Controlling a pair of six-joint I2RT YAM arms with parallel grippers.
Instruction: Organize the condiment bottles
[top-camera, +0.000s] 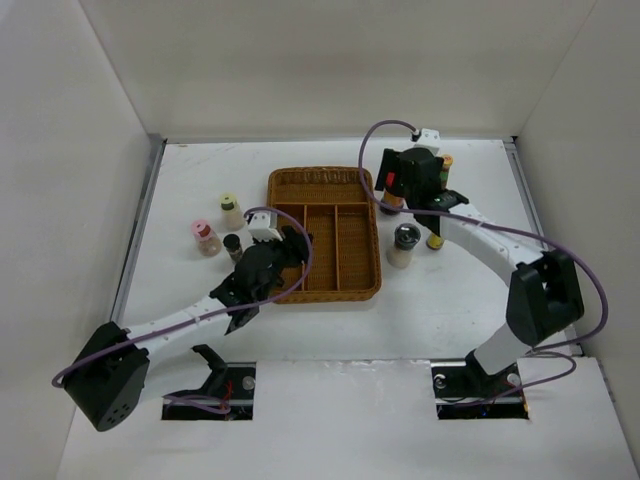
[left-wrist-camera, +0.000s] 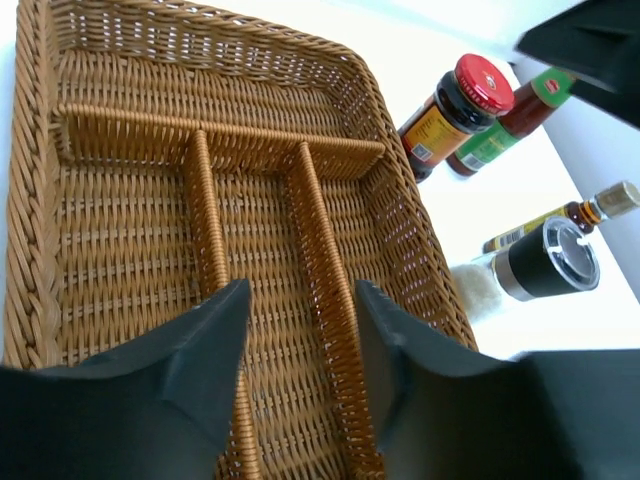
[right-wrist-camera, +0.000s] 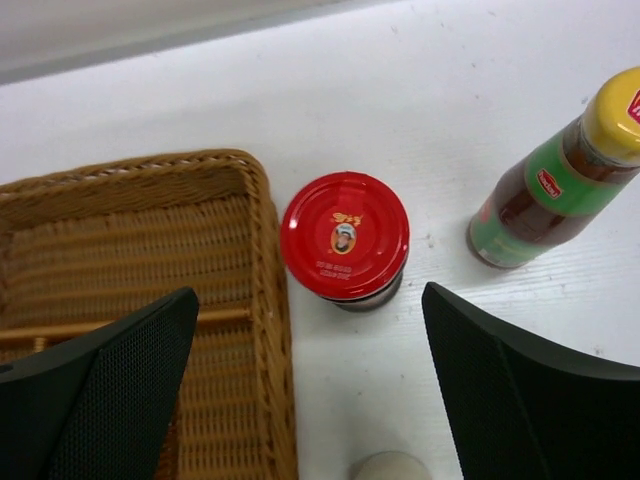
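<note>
The condiment bottles stand in two groups beside the wicker tray (top-camera: 325, 235). Left of it are a pale-green-capped one (top-camera: 231, 210), a pink-capped one (top-camera: 205, 237) and a dark brown one (top-camera: 233, 245). On the right are a red-capped jar (right-wrist-camera: 345, 237), an orange-yellow-capped bottle with a green label (right-wrist-camera: 560, 185), a silver-grey shaker (top-camera: 405, 243) and a slim yellow-capped bottle (top-camera: 437, 238). My right gripper (right-wrist-camera: 310, 390) hovers open above the red-capped jar (top-camera: 393, 203), its fingers wide apart and touching nothing. My left gripper (left-wrist-camera: 300, 300) hangs over the tray's dividers (left-wrist-camera: 315, 230), fingers narrowly apart and empty.
The tray has one long compartment across the back and three narrow ones in front, all without bottles. White walls enclose the table on three sides. The right arm's body (top-camera: 540, 295) stretches along the table's right side.
</note>
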